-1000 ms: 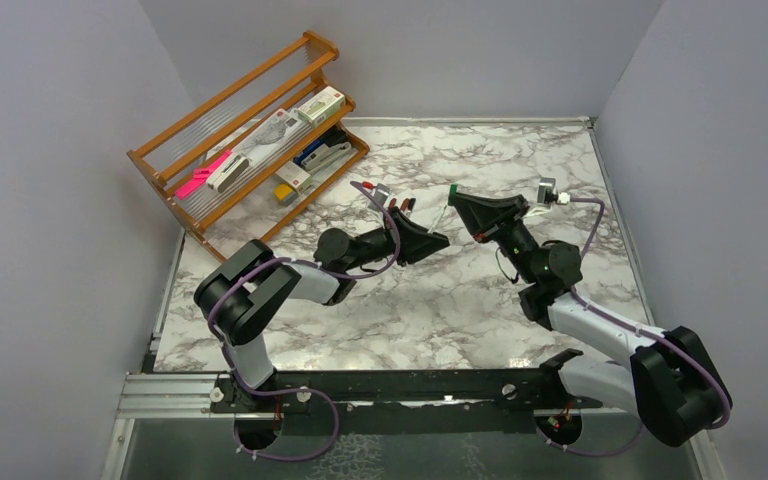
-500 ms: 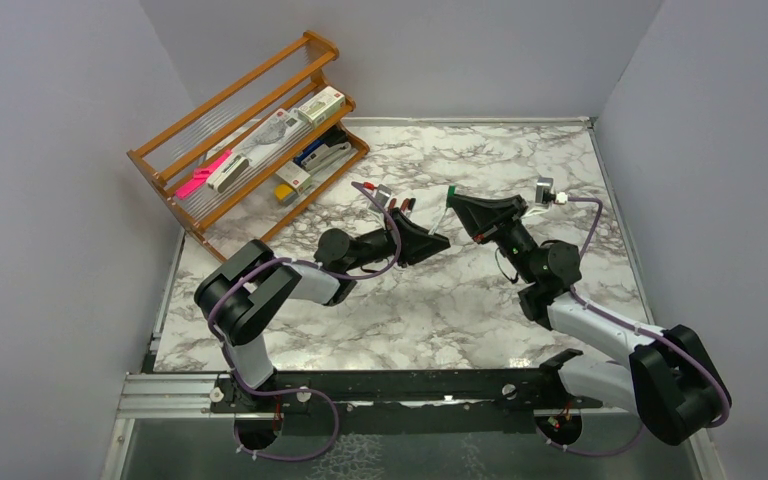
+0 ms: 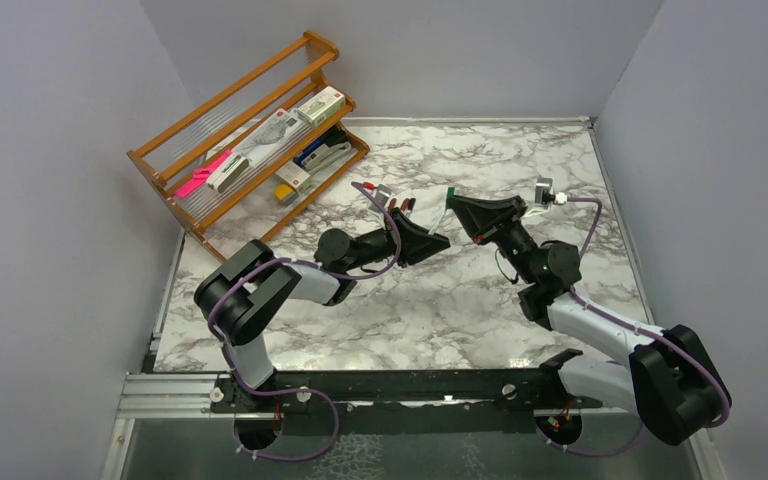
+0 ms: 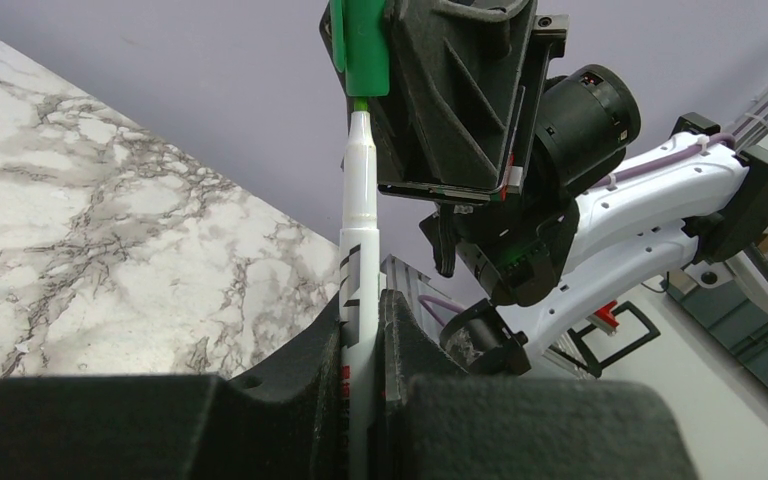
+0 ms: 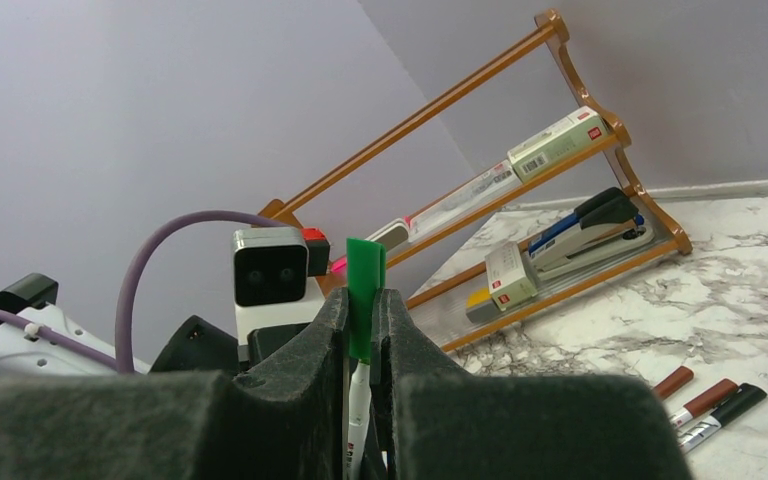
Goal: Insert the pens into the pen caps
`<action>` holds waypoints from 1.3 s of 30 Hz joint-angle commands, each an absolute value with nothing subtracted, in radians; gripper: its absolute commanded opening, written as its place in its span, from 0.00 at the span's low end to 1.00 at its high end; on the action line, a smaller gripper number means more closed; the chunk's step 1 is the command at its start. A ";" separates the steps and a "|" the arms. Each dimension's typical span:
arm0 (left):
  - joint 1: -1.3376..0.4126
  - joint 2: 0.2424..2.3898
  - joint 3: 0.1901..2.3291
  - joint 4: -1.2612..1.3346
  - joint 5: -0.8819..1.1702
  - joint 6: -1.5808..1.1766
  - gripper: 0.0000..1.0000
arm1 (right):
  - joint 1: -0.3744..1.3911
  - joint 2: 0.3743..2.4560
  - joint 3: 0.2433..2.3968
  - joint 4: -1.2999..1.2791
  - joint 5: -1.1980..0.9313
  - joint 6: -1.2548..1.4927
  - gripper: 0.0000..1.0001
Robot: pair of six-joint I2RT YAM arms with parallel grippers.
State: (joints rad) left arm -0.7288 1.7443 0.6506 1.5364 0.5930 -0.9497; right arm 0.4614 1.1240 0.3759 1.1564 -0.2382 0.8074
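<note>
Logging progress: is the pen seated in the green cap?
Not seated: the pen meets the green cap only at its tip; its neck is bare.

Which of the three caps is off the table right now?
The green cap, pinched in the right gripper with the pen in the left gripper tip-first at its mouth; the red-brown caps lie on the marble.

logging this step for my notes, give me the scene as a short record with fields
left jaws: shut on white pen
right jaws: shut on green cap
alignment: pen tip at cap mouth, not fully seated
loose on marble table: red-brown and black pen pieces
background: wooden rack holding a stapler
</note>
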 commanded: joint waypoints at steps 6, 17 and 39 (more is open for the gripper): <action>-0.736 1.708 0.665 1.761 0.599 -0.939 0.00 | 0.463 1.140 0.381 1.203 -0.271 0.806 0.01; -0.737 1.721 0.670 1.760 0.604 -0.945 0.00 | 0.463 1.131 0.410 1.204 -0.257 0.794 0.01; -0.736 1.707 0.676 1.761 0.586 -0.940 0.00 | 0.463 1.144 0.368 1.216 -0.275 0.817 0.01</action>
